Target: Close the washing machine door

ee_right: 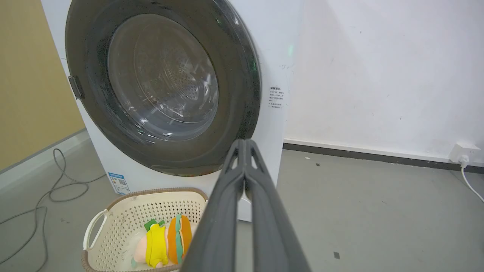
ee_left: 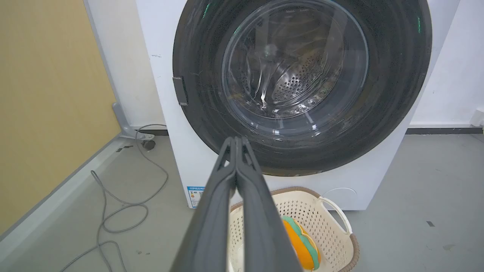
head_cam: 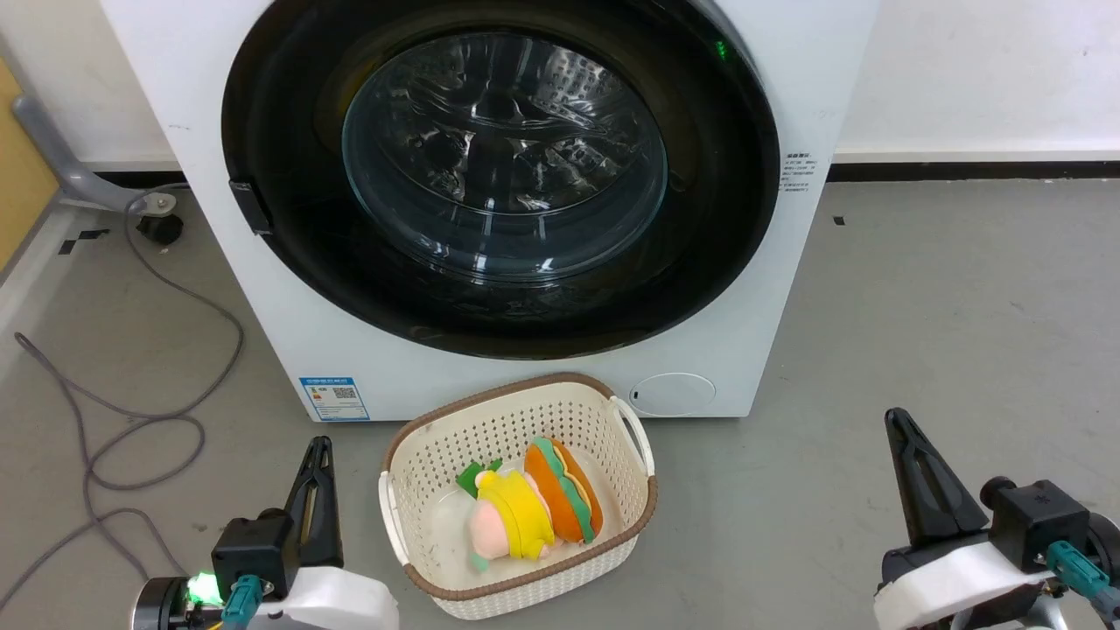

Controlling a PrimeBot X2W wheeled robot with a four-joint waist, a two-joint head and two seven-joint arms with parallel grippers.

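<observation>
The large round washing machine door (head_cam: 499, 175), with its wide glossy black rim and bulging clear glass centre, lies flush against the front of the big white front-loading washing machine (head_cam: 490, 372) and covers the drum opening. The perforated steel drum (ee_left: 298, 81) can be seen through the glass. In the head view a small dark catch (head_cam: 250, 206) sits on the rim's left edge, and a small blue label sticker (head_cam: 333, 398) is at the machine's lower left corner. On the grey floor (head_cam: 945, 306), just in front of the machine, stands a cream perforated plastic basket (head_cam: 516, 418) with a brown rim. It holds a yellow-and-pink plush toy (head_cam: 512, 523) and an orange-and-green plush toy (head_cam: 567, 490) side by side. A grey cable (head_cam: 140, 424) loops over the floor to the left. The left gripper (head_cam: 320, 448) hangs low beside the basket's left side, and the right gripper (head_cam: 894, 422) is well to the basket's right. Both are apart from the door, and each has its jaws pressed together on nothing.
</observation>
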